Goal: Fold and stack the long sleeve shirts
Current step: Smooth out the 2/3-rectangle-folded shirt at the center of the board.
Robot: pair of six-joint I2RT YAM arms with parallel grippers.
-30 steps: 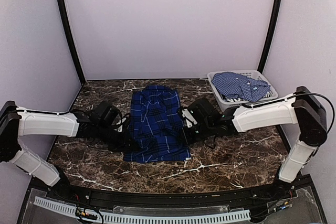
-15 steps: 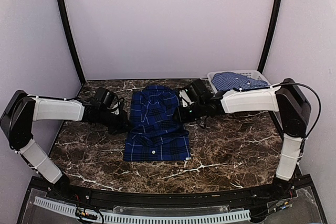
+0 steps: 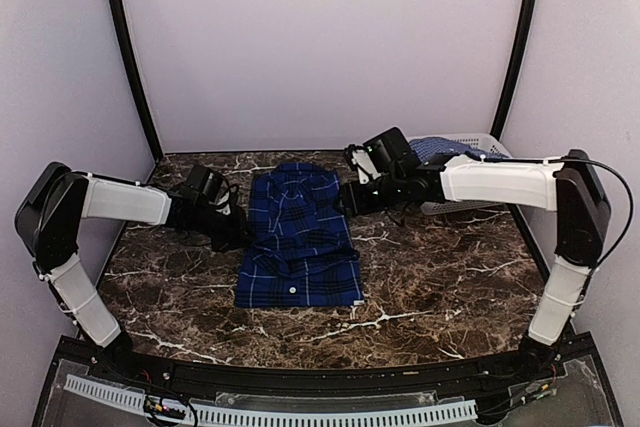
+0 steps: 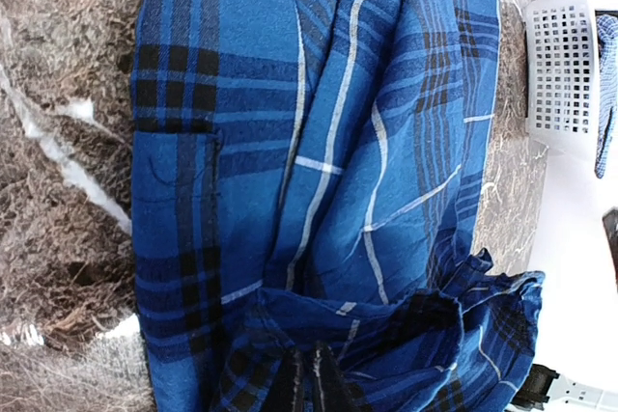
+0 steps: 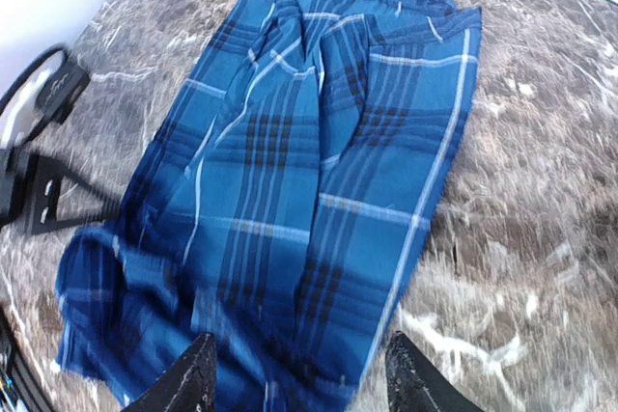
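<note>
While your left gripper (image 4: 309,383) sits pinched shut at the left edge of the dark plaid shirt (image 3: 298,237), why does your right gripper (image 5: 304,383) hang above the cloth with nothing in it?

Because you look to be partway through a fold. Your left fingers (image 4: 290,388) are closed on a bunched ridge of the plaid, which pins that side in place, while the right jaws stand well apart over the shirt's far right edge and touch no fabric that I can see. My guess is that you want that hand free to choose its next hold.

And where exactly do you have the shirt?

Lying in the middle of the marble table (image 3: 450,277), between your two arms, its sides drawn in so it reads as a long panel running from near to far. It is rumpled across the middle, close to your left fingers, and flatter at the near hem.

What about the second one?

Your lighter checked shirt (image 3: 440,148) is heaped in the pale lattice basket (image 3: 487,139) at the far right corner, partly hidden behind your right arm and well apart from the plaid one. I judge it sits there so that the table carries one garment at a time; you cannot start a stack until this fold is finished
</note>
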